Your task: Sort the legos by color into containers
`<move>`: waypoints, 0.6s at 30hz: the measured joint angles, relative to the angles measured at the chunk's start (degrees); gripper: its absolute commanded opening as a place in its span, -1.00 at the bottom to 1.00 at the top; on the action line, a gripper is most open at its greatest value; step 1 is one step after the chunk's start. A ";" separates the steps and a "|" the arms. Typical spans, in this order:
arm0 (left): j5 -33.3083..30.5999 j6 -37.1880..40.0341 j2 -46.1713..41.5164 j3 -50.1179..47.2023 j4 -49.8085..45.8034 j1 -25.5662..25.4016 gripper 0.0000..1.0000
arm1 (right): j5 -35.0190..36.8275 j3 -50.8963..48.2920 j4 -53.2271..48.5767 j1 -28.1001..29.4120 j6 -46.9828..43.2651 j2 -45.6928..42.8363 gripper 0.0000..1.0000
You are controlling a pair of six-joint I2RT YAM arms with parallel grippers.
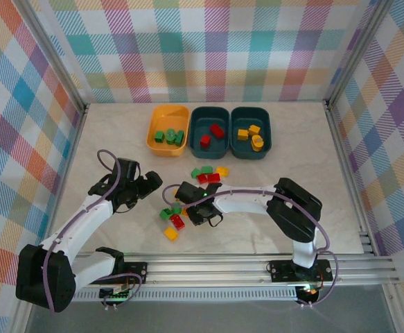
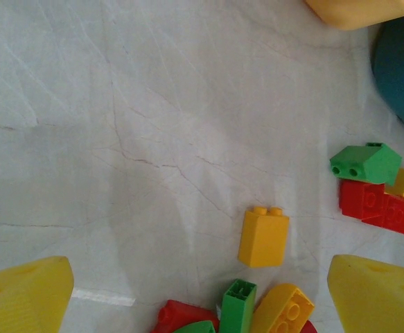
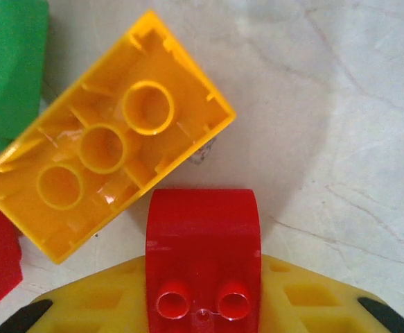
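Observation:
My right gripper (image 3: pixel 203 305) is shut on a red lego (image 3: pixel 203 236), studs toward the camera, just above the table. Beside it lie an upturned yellow lego (image 3: pixel 104 139) and a green one (image 3: pixel 11 62). From above, the right gripper (image 1: pixel 191 208) sits at a small pile of legos (image 1: pixel 172 222). My left gripper (image 1: pixel 153 186) stands open just left of that pile, its yellow fingers (image 2: pixel 28 291) wide apart over a yellow lego (image 2: pixel 264 238) and a green one (image 2: pixel 238 305). The orange-yellow container (image 1: pixel 153 125) holds green legos, the middle teal one (image 1: pixel 200 123) red, the right teal one (image 1: pixel 264 121) yellow.
A second cluster of green, red and yellow legos (image 1: pixel 208 173) lies between the pile and the containers. A metal frame (image 1: pixel 340 139) and plaid walls close in the table on three sides. The two grippers are close together near the table's middle.

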 measured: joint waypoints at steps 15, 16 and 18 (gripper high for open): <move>5.81 -2.80 3.21 -2.51 4.04 0.28 0.93 | -2.10 17.09 2.93 -22.67 -4.92 -4.37 -0.34; 6.67 -3.26 3.72 -3.32 4.79 0.31 0.93 | -1.95 19.67 3.41 -24.55 -5.05 -1.81 -0.34; 7.91 -3.89 3.56 -5.16 5.55 0.33 0.95 | -1.84 25.20 3.17 -26.86 -5.40 3.69 -0.33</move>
